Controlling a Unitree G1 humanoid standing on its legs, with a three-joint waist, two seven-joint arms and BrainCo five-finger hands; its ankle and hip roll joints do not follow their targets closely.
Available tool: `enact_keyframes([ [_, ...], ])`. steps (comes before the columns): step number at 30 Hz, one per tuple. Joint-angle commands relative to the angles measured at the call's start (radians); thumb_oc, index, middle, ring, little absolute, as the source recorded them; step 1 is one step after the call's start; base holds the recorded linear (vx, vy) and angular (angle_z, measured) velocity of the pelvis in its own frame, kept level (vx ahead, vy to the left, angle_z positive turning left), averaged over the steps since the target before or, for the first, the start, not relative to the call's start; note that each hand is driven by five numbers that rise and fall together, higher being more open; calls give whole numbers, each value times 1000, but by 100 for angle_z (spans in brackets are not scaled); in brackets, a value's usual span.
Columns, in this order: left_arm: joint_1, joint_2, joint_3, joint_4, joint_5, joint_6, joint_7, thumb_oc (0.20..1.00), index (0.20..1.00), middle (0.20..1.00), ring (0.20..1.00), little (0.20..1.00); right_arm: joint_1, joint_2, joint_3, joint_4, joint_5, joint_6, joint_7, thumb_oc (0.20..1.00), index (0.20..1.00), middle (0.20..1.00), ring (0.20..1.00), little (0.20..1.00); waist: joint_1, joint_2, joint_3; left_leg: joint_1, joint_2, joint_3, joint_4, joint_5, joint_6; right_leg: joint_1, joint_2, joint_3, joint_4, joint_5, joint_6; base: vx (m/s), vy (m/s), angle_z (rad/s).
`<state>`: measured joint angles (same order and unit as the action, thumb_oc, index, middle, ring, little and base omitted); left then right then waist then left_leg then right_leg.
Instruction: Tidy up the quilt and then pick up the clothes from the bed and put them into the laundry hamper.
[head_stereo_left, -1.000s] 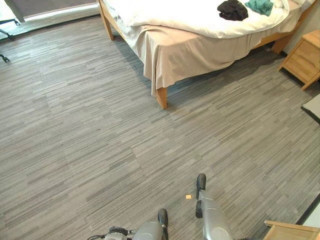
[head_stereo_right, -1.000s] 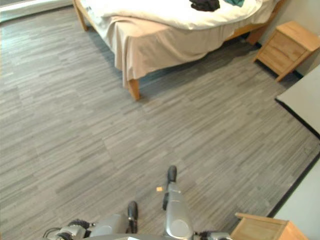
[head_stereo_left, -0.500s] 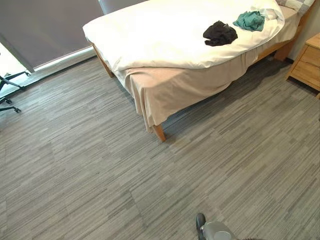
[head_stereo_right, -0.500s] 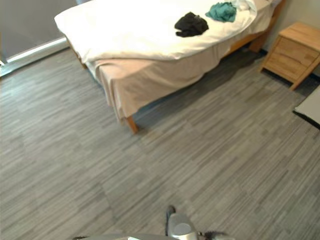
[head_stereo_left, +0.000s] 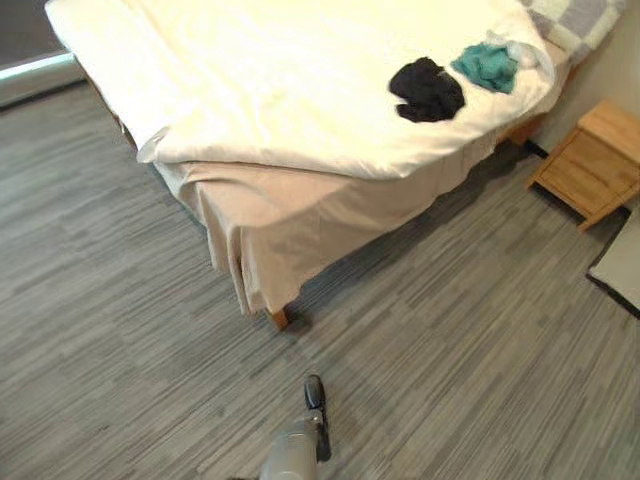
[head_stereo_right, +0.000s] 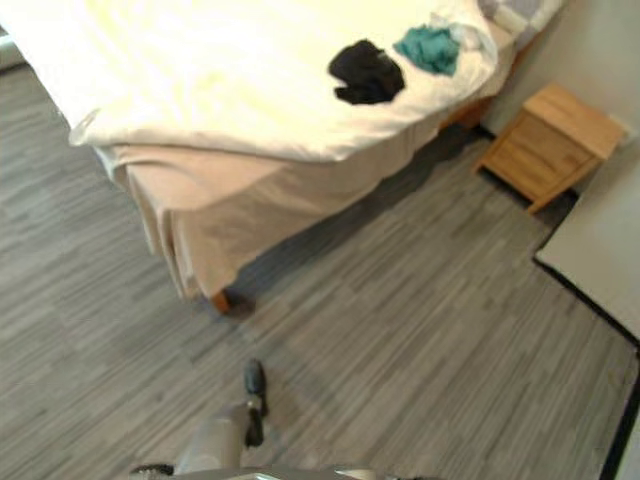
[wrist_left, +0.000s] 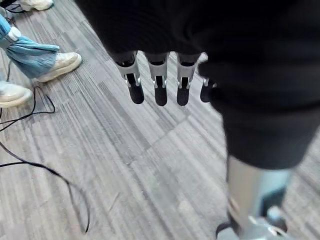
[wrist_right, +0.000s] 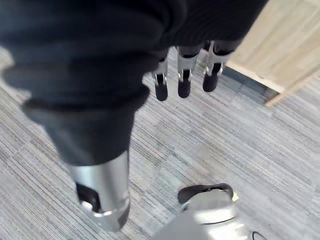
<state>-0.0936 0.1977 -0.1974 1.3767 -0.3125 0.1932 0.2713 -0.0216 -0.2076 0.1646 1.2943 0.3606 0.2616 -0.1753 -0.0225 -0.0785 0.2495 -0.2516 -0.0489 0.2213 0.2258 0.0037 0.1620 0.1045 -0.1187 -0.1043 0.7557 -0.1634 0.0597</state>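
Compared with a second ago, our head view now takes in far more of the bed (head_stereo_left: 260, 240): before, we saw mostly floor with the bed's corner at the top edge, and now the white quilt (head_stereo_left: 270, 90) spreads across the upper half. Since the whole picture shifts together, we read this as our camera lifting and turning toward the bed, not as anything on it moving. The clothes lie where they did, a black garment (head_stereo_left: 427, 90) and a teal garment (head_stereo_left: 487, 66) just beside each other on the quilt near the pillow end, with a wooden nightstand (head_stereo_left: 590, 160) beyond on the floor. The quilt looks broadly spread, though its near corner hangs askew over the tan sheet (head_stereo_left: 300, 225); how tidy its far side is we cannot tell. Our left hand (wrist_left: 159, 80) hangs over the floor with fingers relaxed and straight, holding nothing, with a person's shoes (wrist_left: 57, 65) nearby; our right hand (wrist_right: 185, 75) does likewise beside a wooden piece of furniture (wrist_right: 280, 45). For the task, we judge this to be the approach only: no quilt touched, no clothes lifted.
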Motion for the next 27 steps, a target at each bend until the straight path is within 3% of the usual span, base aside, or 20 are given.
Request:
enact_keyframes([
  [1,26,-49,-16,-32,-59,5,18,1000,1000,1000,1000,1000,-36,-24,-9,-14,0,-39,7,1000,1000,1000,1000,1000,12,116,-9,114,85,-65,-225,62,-117,-284,-128,69,271,272,101,381,388,30],
  [2,27,-30,1,-41,-88,13,-1,1000,1000,1000,1000,1000,-42,-19,4,-20,-8,-54,16,1000,1000,1000,1000,1000,5,148,6,160,104,-63,-218,63,-113,-395,-106,63,271,300,69,258,74,31],
  [3,31,-17,18,-44,-102,11,-10,1000,1000,1000,1000,1000,-49,-12,12,-23,-9,-58,11,1000,1000,1000,1000,1000,-2,151,19,197,105,-74,-216,51,-116,-415,-102,46,161,294,57,235,42,26],
  [4,31,-17,18,-44,-102,11,-10,1000,1000,1000,1000,1000,-49,-12,12,-23,-9,-58,11,1000,1000,1000,1000,1000,-2,151,19,197,105,-74,-216,51,-116,-415,-102,46,161,294,57,362,-208,34],
  [5,28,9,51,-30,-162,-34,-10,1000,1000,1000,1000,1000,-71,10,16,-16,1,-57,-3,1000,1000,1000,1000,1000,-2,120,39,231,104,-111,-206,14,-123,-367,-117,17,-199,305,56,284,-282,34],
  [6,21,20,63,-24,-177,-51,-22,1000,1000,1000,1000,1000,-78,17,21,-10,-1,-59,-8,1000,1000,1000,1000,1000,-4,100,44,241,96,-134,-203,-7,-124,-353,-118,21,-358,330,61,334,-350,108],
  [8,1,25,78,-20,-199,-84,-34,1000,1000,1000,1000,1000,-83,22,26,-1,-30,-62,-3,1000,1000,1000,1000,1000,-18,72,53,270,73,-198,-216,-50,-127,-302,-111,82,-649,347,77,233,-219,111],
  [10,2,19,84,-36,-217,-91,-23,1000,1000,1000,1000,1000,-78,30,27,-4,-55,-33,-46,1000,1000,1000,1000,1000,-30,61,42,289,60,-246,-231,-66,-130,-282,-91,152,-749,369,101,256,-124,82],
  [14,8,-3,119,-33,-215,-95,40,1000,1000,1000,1000,1000,-81,20,17,30,-84,8,-67,1000,1000,1000,1000,1000,-3,37,-2,312,91,-246,-234,-55,-156,-222,-101,121,-777,378,134,264,-174,198],
  [17,23,-3,133,-37,-241,-52,91,1000,1000,1000,1000,1000,-108,-8,23,16,-49,3,-66,1000,1000,1000,1000,1000,16,21,-27,324,115,-265,-223,-55,-169,-179,-97,108,-768,359,142,237,-187,-17],
  [19,36,-12,158,-25,-310,-70,164,1000,1000,1000,1000,1000,-116,-13,27,5,-40,10,-66,1000,1000,1000,1000,1000,21,13,-37,335,126,-264,-227,-55,-176,-153,-93,99,-780,343,147,144,-123,-15],
  [22,58,-18,206,-1,-371,-134,276,1000,1000,1000,1000,1000,-119,-17,29,0,-39,3,-51,1000,1000,1000,1000,1000,27,7,-49,349,135,-264,-239,-52,-187,-119,-86,89,-805,329,147,118,-103,2],
  [24,69,-10,242,9,-312,-225,295,1000,1000,1000,1000,1000,-122,-21,30,-2,-55,2,-32,1000,1000,1000,1000,1000,27,7,-56,362,144,-259,-249,-47,-195,-105,-81,85,-812,322,142,215,-149,18],
  [25,48,50,253,-87,-108,-403,402,1000,1000,1000,1000,1000,-108,-29,75,-22,-135,-5,7,1000,1000,1000,1000,1000,4,25,-72,383,165,-234,-264,-38,-207,-96,-76,89,-819,309,137,294,-210,13],
  [27,36,78,240,-170,-37,-396,444,1000,1000,1000,1000,1000,-100,-36,93,-35,-161,1,29,1000,1000,1000,1000,1000,-6,36,-72,386,174,-227,-266,-35,-210,-95,-74,93,-817,305,134,188,-165,6],
])
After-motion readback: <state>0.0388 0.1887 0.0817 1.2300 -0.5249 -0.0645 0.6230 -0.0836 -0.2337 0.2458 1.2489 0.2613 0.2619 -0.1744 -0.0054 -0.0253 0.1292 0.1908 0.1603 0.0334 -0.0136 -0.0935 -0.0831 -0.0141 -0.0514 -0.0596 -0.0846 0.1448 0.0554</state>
